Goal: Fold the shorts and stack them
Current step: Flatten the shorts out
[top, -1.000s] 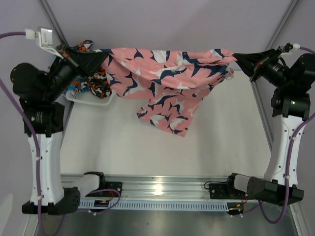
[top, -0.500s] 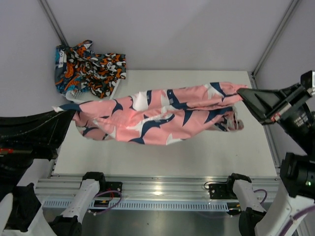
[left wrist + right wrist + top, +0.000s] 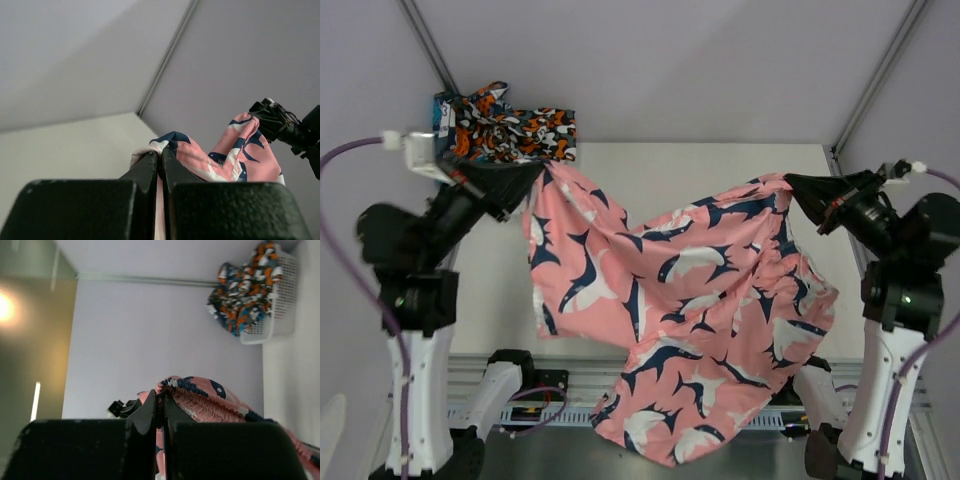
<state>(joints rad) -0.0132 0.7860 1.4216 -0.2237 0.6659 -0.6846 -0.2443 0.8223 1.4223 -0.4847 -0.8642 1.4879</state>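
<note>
Two arms, one garment betw. them. Biggest thing first: the worktop (image 3: 670, 165), pale, mostly hidden under cloth in the top view. Over it hang the pink shorts (image 3: 690, 300), w/ navy-white shapes. They're held up in the air & spread wide, one top corner in each claw, the rest draping down toward the near edge and past the rail. Can't tell if the low end touches anything. Judgement: they're held high & apart so the fabric falls open and can be laid on the worktop w/o bunching; the fold itself is not yet begun. The top edge sags in the middle, so it prob. needs more spread before lay-down. Next in size: the white mesh basket (image 3: 280, 300) at far left, w/ the other shorts (image 3: 505, 125), orange/black/teal prints, bunched in it. That looks like parking them out of the way, leaving room to fold & stack. Can't separate how many pieces are in there. Then the left claw (image 3: 535, 172): jaws closed tight on the pink shorts' edge, fabric poking out at the tips in the wrist view. Right claw (image 3: 792, 184): likewise clamped, on the gathered waistband (image 3: 192, 389). Smallest: both pinches take only a thin bit of edge, so slip is the risk if pulled hard.
</note>
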